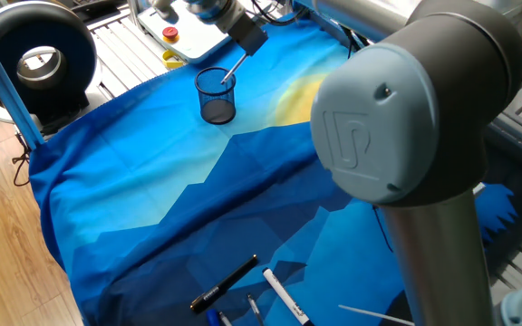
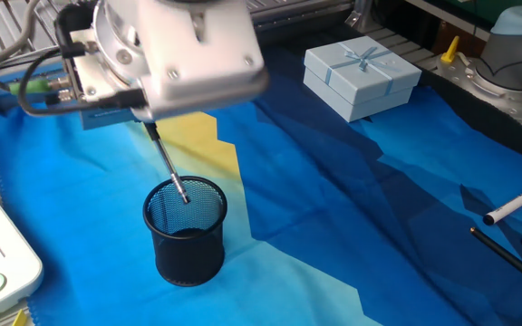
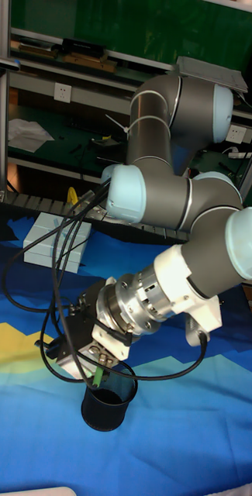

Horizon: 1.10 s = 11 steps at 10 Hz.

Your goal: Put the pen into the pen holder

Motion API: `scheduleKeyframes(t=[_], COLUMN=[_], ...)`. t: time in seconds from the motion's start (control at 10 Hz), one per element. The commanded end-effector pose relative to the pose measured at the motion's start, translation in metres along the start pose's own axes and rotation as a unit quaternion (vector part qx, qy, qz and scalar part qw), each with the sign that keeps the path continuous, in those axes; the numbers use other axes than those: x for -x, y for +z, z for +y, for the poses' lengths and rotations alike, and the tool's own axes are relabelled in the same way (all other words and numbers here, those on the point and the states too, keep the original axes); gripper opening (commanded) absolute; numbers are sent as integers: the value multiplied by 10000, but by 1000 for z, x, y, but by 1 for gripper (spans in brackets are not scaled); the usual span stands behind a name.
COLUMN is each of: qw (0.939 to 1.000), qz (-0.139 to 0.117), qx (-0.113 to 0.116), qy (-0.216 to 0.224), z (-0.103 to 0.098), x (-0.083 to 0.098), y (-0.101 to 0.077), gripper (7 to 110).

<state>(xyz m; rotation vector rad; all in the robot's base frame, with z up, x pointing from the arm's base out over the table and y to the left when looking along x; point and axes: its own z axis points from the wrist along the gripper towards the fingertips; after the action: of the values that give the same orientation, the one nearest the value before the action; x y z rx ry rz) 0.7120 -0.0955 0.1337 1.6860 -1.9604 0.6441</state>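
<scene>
The pen (image 2: 172,174), gripper-held (image 2: 150,127), tilts, tip inside the pen holder (image 2: 186,233).

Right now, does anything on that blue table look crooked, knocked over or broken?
Nothing looks knocked over or broken. The small black wire-mesh pen holder stands upright on the blue cloth. The slim silvery pen leans steeply, held by the gripper, its lower tip just inside the rim. That tilt looks like part of the drop-in, not a fault.
</scene>
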Motion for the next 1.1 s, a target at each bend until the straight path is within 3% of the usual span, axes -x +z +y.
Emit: scheduleKeyframes(t=[0.0, 0.4, 1.0], qw=[9999, 9998, 9997], qz=[90, -39, 61], qx=[-54, -82, -136], qy=[110, 182, 186], z=[7, 13, 10], x=[-3, 1, 4], y=[-9, -18, -12], gripper=[7, 7, 7])
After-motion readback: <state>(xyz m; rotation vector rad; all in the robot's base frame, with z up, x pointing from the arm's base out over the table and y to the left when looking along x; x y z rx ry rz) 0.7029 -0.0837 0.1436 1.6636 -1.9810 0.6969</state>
